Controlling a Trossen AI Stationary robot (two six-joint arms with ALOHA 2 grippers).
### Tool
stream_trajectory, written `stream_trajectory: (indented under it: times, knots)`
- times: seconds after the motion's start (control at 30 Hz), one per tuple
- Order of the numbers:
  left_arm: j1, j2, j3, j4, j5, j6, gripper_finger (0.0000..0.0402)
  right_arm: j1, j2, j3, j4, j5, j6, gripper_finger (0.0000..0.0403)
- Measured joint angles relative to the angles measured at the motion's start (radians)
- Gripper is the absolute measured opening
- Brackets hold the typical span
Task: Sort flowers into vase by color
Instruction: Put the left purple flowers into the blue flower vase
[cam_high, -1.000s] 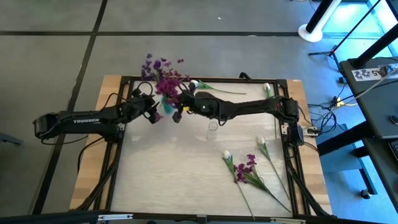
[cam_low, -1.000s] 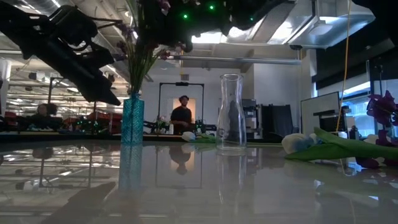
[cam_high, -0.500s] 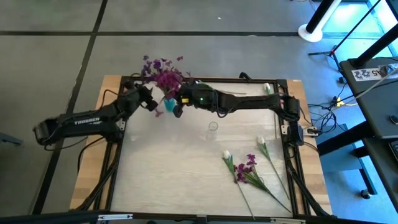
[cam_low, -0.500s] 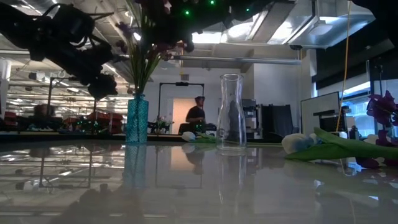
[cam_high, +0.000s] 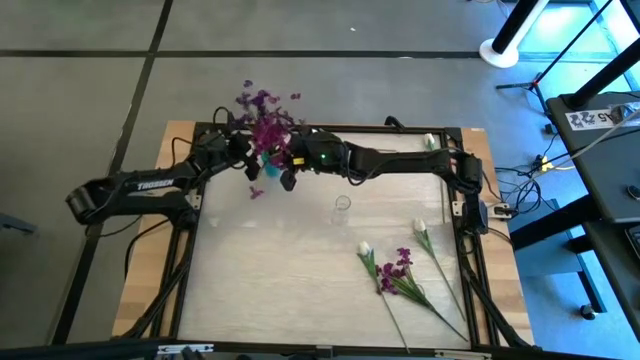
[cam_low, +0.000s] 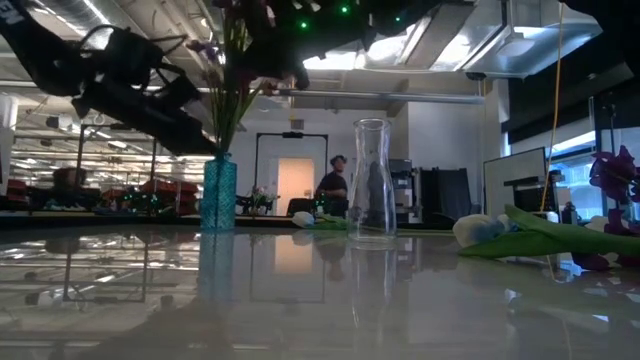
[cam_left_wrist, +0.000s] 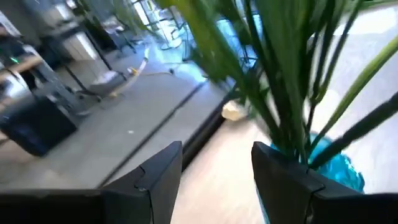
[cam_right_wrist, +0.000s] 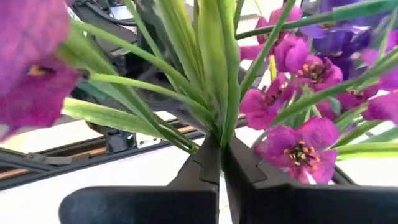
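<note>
A blue vase (cam_low: 218, 193) stands by its base near the table's far left and holds a bunch of purple flowers (cam_high: 265, 122) on green stems. My right gripper (cam_right_wrist: 219, 149) reaches in from the right and is shut on those stems, above the vase. My left gripper (cam_left_wrist: 217, 168) is open, at the vase's left side, with the blue vase (cam_left_wrist: 339, 171) just outside one finger. An empty clear glass vase (cam_high: 343, 206) stands mid-table. Two white tulips (cam_high: 366, 249) and a purple stem (cam_high: 396, 272) lie flat at the near right. My right gripper pinches the bundled green stems (cam_right_wrist: 214, 127) between its two fingers, just below the blossoms. The fingers come roughly level from the table's right and lie across the stems. The stems stand upright, with their lower ends (cam_low: 222, 135) in the blue vase. My left gripper: I cannot tell whether its finger (cam_left_wrist: 283, 177) touches the blue vase.
More white tulips lie at the far edge (cam_high: 430, 142) and behind the bunch (cam_high: 312, 134). A black frame (cam_high: 400, 128) rims the table. The near left half of the tabletop (cam_high: 270, 280) is bare. A person (cam_low: 335, 185) moves in the room beyond.
My left gripper has moved up and toward the table's far edge, beside the blue vase. My right gripper has barely moved, and the purple bunch is still in about the same place. The blue vase has slid slightly and still stands upright.
</note>
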Motion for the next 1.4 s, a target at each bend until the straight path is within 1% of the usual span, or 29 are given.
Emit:
stream_trajectory:
  times: [0.13, 0.23, 0.37, 0.43, 0.57, 0.7, 0.83, 0.97, 1.17, 1.4]
  knots:
    - [0.040, 0.040, 0.000, -0.004, 0.102, -0.071, 0.0190, -0.005, 0.000, 0.000, -0.020, -0.016, 0.021, 0.0003]
    - [0.046, 0.041, 0.000, -0.007, 0.146, -0.100, 0.0190, -0.005, 0.000, 0.000, -0.018, -0.016, 0.022, 0.0003]
    - [0.031, 0.041, 0.000, -0.013, 0.215, -0.124, 0.0190, -0.008, 0.005, -0.003, -0.043, 0.022, 0.023, 0.0003]
    - [0.020, 0.041, 0.000, -0.017, 0.230, -0.127, 0.0190, -0.009, 0.006, -0.005, -0.052, 0.049, 0.024, 0.0003]
    - [-0.021, 0.041, 0.000, -0.022, 0.232, -0.136, 0.0190, -0.008, 0.004, -0.003, -0.059, 0.116, 0.026, 0.0003]
    - [-0.065, 0.041, 0.000, -0.022, 0.221, -0.138, 0.0190, -0.009, 0.003, -0.002, -0.077, 0.117, 0.029, 0.0003]
    - [-0.095, 0.041, 0.001, -0.022, 0.189, -0.129, 0.0190, 0.001, 0.004, -0.002, -0.102, 0.122, 0.032, 0.0003]
    - [-0.114, 0.038, 0.001, -0.022, 0.168, -0.121, 0.0190, 0.010, 0.016, -0.001, -0.131, 0.147, 0.065, 0.0003]
    - [-0.140, 0.035, 0.001, -0.026, 0.168, -0.118, 0.0190, 0.013, 0.072, -0.001, -0.127, 0.125, 0.119, 0.0003]
    - [-0.163, 0.004, 0.000, -0.048, 0.159, -0.102, 0.0190, 0.013, 0.111, 0.000, -0.117, 0.135, 0.138, 0.0003]
